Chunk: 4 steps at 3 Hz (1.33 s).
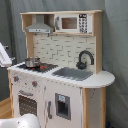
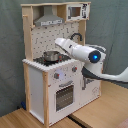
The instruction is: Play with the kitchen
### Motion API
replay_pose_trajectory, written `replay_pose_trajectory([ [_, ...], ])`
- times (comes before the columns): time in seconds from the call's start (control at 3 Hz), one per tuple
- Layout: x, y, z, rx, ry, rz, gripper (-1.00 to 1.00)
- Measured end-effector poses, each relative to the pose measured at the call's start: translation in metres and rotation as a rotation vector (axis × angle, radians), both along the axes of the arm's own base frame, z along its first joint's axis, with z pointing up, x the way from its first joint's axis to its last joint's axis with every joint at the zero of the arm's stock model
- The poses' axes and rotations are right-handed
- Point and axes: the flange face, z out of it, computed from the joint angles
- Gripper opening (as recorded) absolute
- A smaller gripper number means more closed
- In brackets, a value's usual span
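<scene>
On the stove: round metal pot (image 2: 50, 55) | kitchen (image 1: 65, 75) white, light-wood | pincer visible, open

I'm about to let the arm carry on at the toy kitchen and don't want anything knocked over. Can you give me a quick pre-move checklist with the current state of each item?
1. Pot sits upright on the stove: ok.
2. Arm reaches over the counter in the second exterior view, clear of the grey hood: ok.
3. Gripper position and finger state: just above and beside the pot, fingers open.
4. Oven door closed: ok.
5. Black faucet upright behind the sink: ok.
6. Gap between arm and pot: cannot tell from either exterior view.
</scene>
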Motion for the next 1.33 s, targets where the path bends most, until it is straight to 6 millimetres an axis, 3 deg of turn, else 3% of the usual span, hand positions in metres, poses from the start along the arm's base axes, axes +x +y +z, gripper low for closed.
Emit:
replay_pose_trajectory([
  [0.67,0.017,0.005,0.015,0.184,0.051,-0.052,1.00],
  [1.33,0.042,0.000,0.014,0.401,0.151,-0.151,1.00],
])
